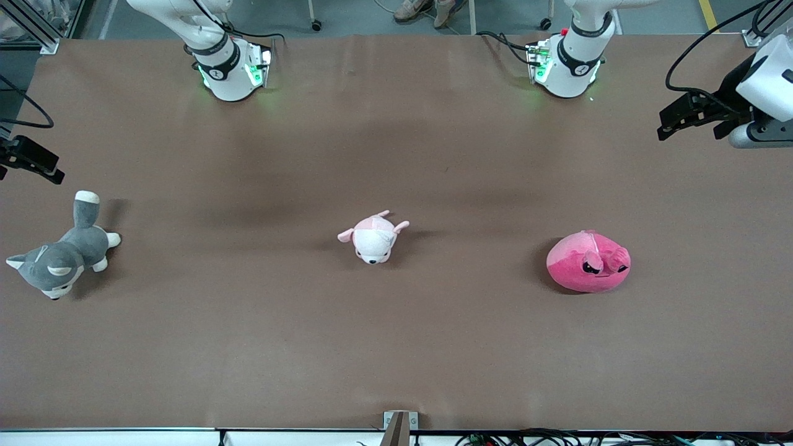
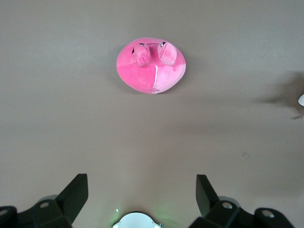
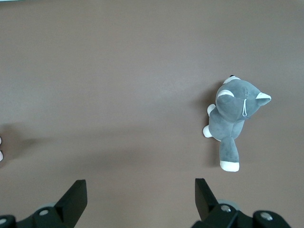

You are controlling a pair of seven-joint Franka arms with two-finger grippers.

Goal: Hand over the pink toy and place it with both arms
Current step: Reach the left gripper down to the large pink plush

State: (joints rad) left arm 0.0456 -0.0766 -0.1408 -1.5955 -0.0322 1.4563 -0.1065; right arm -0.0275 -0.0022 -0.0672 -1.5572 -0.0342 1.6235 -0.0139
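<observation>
The pink toy, a round hot-pink plush with angry black eyes, lies on the brown table toward the left arm's end. It also shows in the left wrist view, well apart from the fingers. My left gripper hangs open and empty over the table's edge at the left arm's end; in the left wrist view only bare table and the white top of an arm base show between its jaws. My right gripper hangs open and empty over the right arm's end; in the right wrist view its jaws are spread wide over bare table.
A pale pink-and-white puppy plush lies at the table's middle. A grey-and-white husky plush lies toward the right arm's end and shows in the right wrist view. Both arm bases stand along the table's edge farthest from the front camera.
</observation>
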